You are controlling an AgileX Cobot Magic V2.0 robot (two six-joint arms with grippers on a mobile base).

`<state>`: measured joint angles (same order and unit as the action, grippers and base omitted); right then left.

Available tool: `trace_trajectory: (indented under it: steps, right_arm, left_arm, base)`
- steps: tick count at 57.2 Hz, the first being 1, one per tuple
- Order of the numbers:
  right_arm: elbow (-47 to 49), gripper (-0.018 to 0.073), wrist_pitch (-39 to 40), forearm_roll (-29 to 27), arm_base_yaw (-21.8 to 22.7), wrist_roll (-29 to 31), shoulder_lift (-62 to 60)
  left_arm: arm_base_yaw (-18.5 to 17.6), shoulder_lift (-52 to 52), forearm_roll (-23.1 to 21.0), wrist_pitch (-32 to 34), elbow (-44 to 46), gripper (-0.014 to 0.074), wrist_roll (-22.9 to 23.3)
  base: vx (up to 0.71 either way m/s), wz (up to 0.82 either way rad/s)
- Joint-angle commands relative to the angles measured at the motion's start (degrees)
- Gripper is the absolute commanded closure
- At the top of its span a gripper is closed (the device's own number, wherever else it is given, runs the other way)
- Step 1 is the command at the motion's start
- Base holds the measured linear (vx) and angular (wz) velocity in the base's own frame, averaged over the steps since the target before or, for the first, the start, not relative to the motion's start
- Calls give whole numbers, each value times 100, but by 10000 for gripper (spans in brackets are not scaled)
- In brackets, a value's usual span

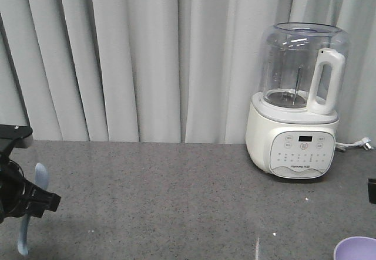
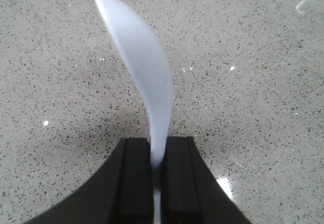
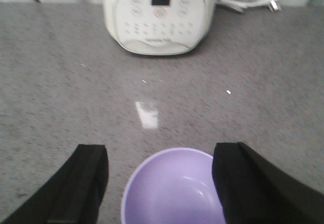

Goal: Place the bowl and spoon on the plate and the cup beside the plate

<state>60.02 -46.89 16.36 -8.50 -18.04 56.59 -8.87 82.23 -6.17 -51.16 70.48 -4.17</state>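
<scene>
Since the plastic spoon (image 2: 147,67) looks light, stiff and slippery, the left hand (image 2: 157,150) pinches it edge-on; the right hand (image 3: 159,161) hangs open over the lavender bowl (image 3: 174,193).

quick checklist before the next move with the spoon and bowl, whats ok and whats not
1. Spoon gripped: ok, left claw shut on it.
2. Right claw open: ok, one finger on each side of the bowl.
3. Bowl upright and empty: ok.
4. Plate located: not ok, in no view.
5. Cup located: not ok, in no view.
6. Blender clear of bowl: ok, it stands behind, apart.
</scene>
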Motion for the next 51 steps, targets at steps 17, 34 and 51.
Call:
trace_trajectory:
  steps: [17,34,51]
  right_arm:
    - [195,72,-219,1831,129,-1098,39]
    - [195,132,80,905,1854,-625,668]
    - [195,164,268,-757,2258,374,1789]
  left_arm:
    - [-18,-311,-68,25,141,603,-159]
    - [-18,-324,-73,-79,141,603,-176]
    - [-18,-324,-66,-134,141,603,-176]
  base:
    - [0,0]
    - [0,0]
    - [0,0]
